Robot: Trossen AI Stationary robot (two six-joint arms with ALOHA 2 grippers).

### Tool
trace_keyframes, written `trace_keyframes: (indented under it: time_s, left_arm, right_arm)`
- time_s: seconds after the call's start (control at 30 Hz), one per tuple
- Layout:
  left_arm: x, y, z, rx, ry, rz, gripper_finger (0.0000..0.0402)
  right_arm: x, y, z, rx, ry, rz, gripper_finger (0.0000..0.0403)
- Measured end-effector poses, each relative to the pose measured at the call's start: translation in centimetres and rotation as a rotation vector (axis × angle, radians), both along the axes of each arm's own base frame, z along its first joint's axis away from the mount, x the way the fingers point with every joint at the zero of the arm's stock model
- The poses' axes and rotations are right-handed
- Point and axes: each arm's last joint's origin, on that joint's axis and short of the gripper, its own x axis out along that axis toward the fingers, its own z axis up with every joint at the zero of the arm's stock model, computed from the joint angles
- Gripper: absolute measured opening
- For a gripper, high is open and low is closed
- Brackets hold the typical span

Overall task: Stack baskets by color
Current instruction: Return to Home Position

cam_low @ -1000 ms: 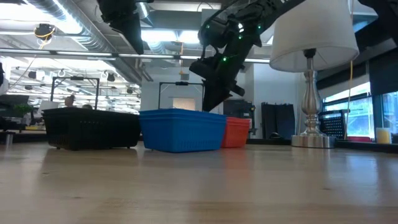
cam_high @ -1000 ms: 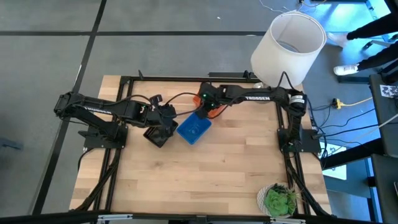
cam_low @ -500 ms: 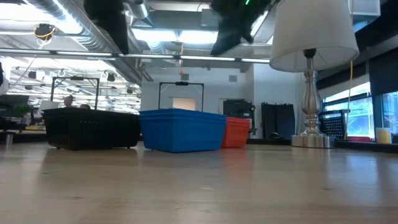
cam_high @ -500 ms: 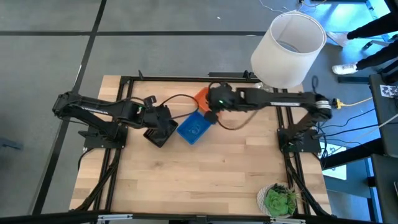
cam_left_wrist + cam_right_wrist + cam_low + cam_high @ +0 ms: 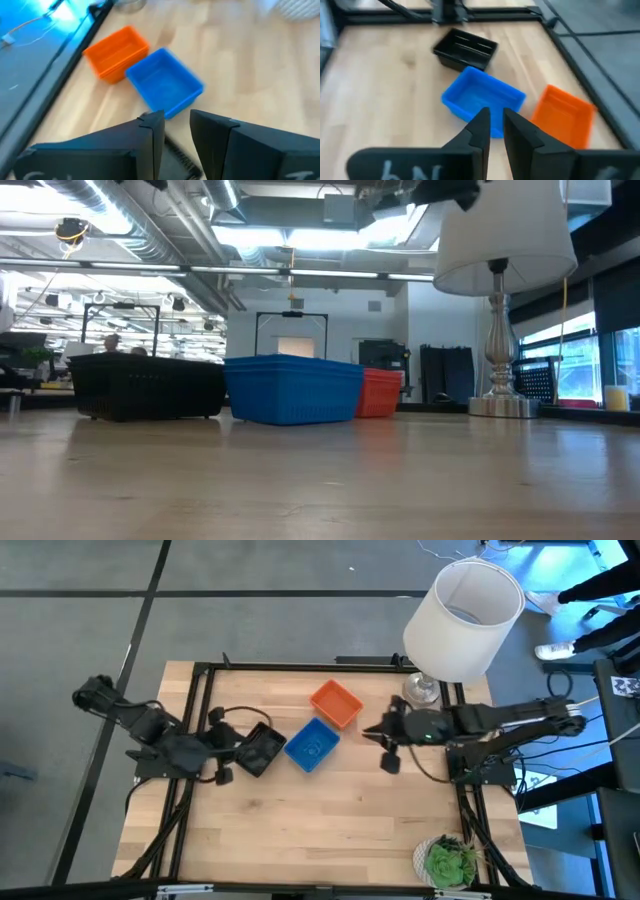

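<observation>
Both jaws stand slightly parted and hold nothing: left gripper (image 5: 222, 755) beside the black baskets (image 5: 258, 750), right gripper (image 5: 386, 745) apart from the blue baskets (image 5: 311, 746) and orange baskets (image 5: 335, 703). Stacking seems finished, though layers are hard to count; arms should probably retreat.

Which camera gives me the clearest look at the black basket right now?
The right wrist view: the black basket shows whole, open top included. The high view has it partly under the left arm, the low view shows only its side wall, and the left wrist view barely catches it.
</observation>
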Motion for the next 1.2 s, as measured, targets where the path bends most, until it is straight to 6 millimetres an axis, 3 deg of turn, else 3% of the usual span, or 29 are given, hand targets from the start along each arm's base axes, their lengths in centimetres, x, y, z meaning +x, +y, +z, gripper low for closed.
trace_keyframes:
  time_s: [0.3,0.57,0.8,1.2]
  left_arm:
    - [-2.4,-0.2,-3.3,-0.09,-0.207,-0.139,0.0085]
    - [-3.3,-0.3,-6.3,-0.132,-0.406,-0.373,0.0085]
    - [-4.3,0.3,-8.6,-0.117,-0.469,-0.414,0.0085]
    - [-5.5,1.8,-12.1,-0.099,-0.614,-0.453,0.0085]
  right_arm:
    - [-6.1,0.9,-1.9,0.098,-0.175,0.236,0.0051]
    - [-10.2,0.4,-4.8,0.15,-0.256,0.252,0.0051]
    - [-12.7,-0.3,-6.5,0.186,-0.351,0.245,0.0051]
    - [-15.3,-1.0,-9.5,0.191,-0.416,0.25,0.0051]
